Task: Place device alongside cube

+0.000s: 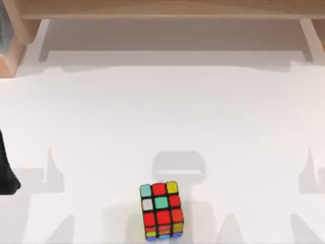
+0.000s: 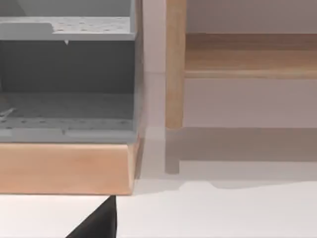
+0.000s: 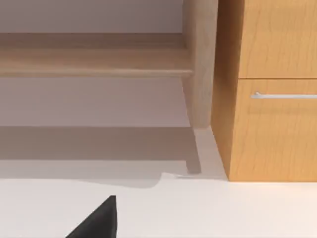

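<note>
The cube [image 1: 161,211] stands on the white table near the front edge, a little left of the middle. It has a black frame and mostly red stickers on top, with teal, yellow and white ones. The device is out of view. My left arm [image 1: 6,170] shows as a dark shape at the table's left edge, far from the cube. A black part of my left gripper [image 2: 96,223] juts into the left wrist view above the bare table. A like black part of my right gripper [image 3: 96,220] shows in the right wrist view.
A wooden shelf [image 1: 162,10] on legs runs along the back of the table. A grey shelving unit with a wooden base [image 2: 67,166] stands at the back left. A wooden cabinet with a metal handle [image 3: 282,95] stands at the back right.
</note>
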Controlling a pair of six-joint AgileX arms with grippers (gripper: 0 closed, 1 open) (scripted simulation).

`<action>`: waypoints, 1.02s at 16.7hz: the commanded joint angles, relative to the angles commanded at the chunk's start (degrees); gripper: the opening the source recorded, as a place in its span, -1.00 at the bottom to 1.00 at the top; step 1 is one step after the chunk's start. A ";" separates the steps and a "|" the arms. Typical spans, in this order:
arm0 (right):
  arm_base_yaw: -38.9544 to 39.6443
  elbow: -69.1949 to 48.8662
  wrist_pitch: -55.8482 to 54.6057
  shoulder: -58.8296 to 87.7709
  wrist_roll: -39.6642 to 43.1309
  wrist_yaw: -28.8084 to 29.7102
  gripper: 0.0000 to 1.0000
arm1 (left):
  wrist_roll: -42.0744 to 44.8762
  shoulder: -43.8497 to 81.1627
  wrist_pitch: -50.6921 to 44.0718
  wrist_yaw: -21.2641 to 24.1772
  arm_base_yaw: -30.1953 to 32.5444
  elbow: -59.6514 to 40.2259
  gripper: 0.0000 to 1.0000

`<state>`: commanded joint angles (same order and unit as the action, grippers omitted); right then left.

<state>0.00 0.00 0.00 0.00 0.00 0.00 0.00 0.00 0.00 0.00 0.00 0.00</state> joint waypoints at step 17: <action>-13.95 -42.50 29.33 60.54 30.05 0.02 1.00 | 0.00 0.00 0.00 0.00 0.00 0.00 1.00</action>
<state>-13.95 -42.50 29.33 60.54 30.05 0.02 0.00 0.00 0.00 0.00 0.00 0.00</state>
